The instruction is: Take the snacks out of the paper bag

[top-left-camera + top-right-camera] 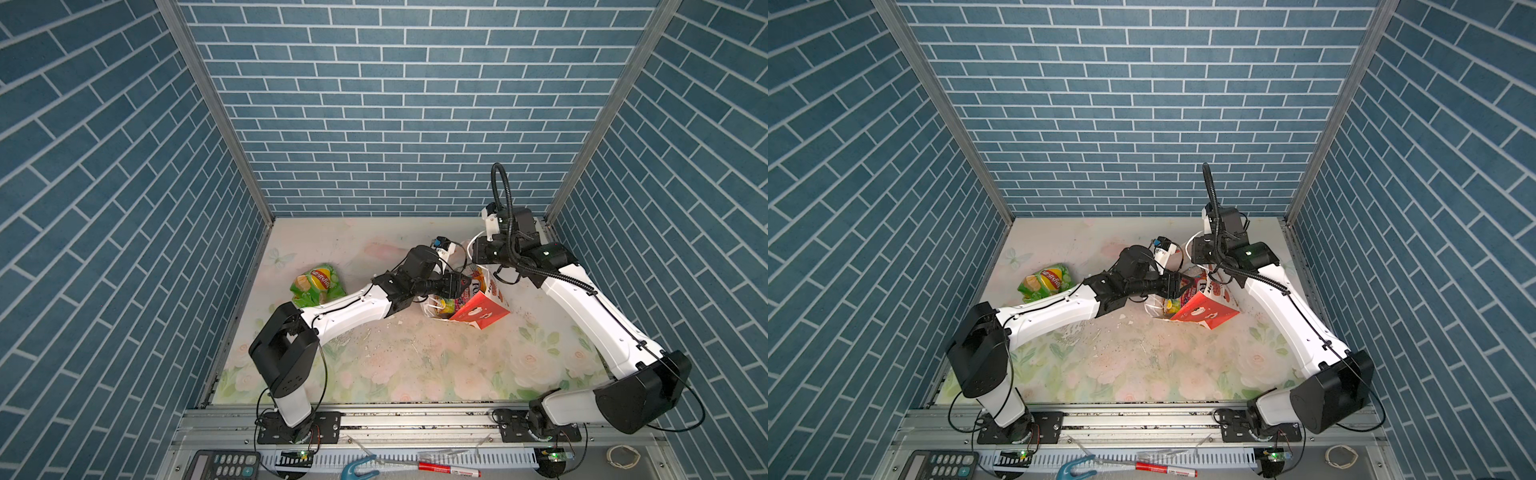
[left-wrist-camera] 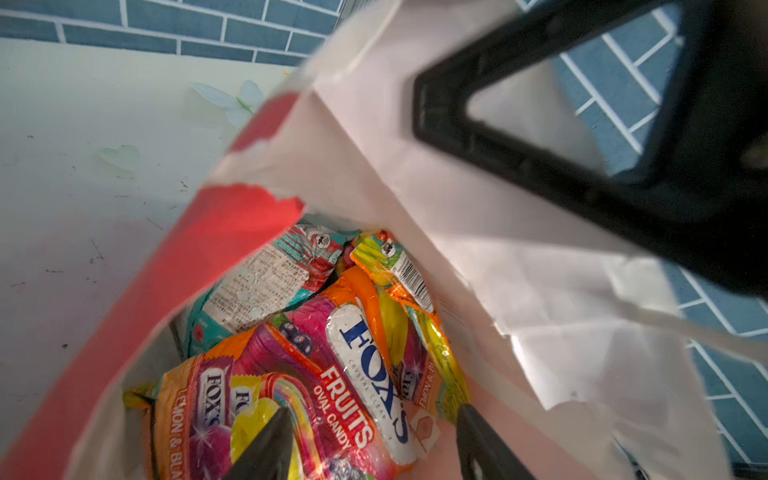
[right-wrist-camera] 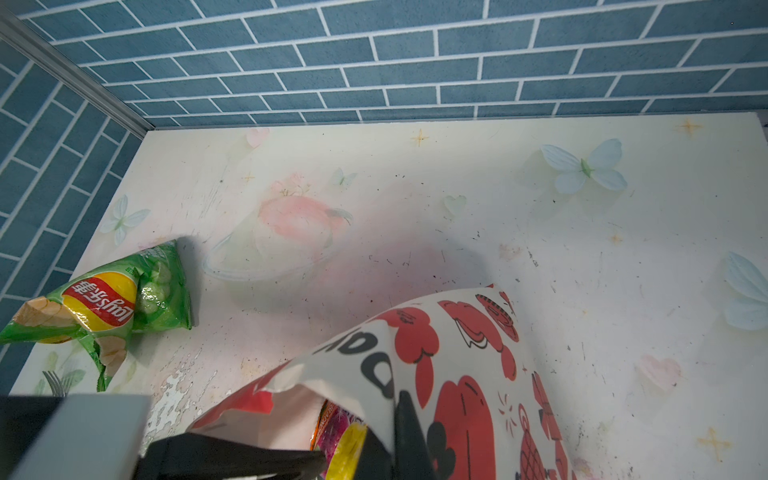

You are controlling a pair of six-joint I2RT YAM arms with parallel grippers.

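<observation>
The paper bag (image 1: pixel 478 309) (image 1: pixel 1204 311) lies tipped on the floral table at the right middle, its mouth facing left. My right gripper (image 3: pixel 390 440) is shut on the bag's upper rim (image 3: pixel 457 353) and holds it open. My left gripper (image 2: pixel 370 444) (image 1: pixel 455 291) reaches inside. Its fingers stand apart, straddling a FOX'S fruits packet (image 2: pixel 353 374). Other snacks lie beside it in the bag: a teal-white packet (image 2: pixel 266 282), a yellow-green one (image 2: pixel 390 257) and an orange FOX'S one (image 2: pixel 187 407). A green Lay's bag (image 1: pixel 318 284) (image 3: pixel 104 303) lies out on the table at the left.
Blue brick walls close in the table on three sides. My left forearm (image 1: pixel 353 309) stretches between the Lay's bag and the paper bag. On the front ledge lie a calculator (image 1: pixel 222 463), a blue hook tool (image 1: pixel 359 465) and a red marker (image 1: pixel 449 467).
</observation>
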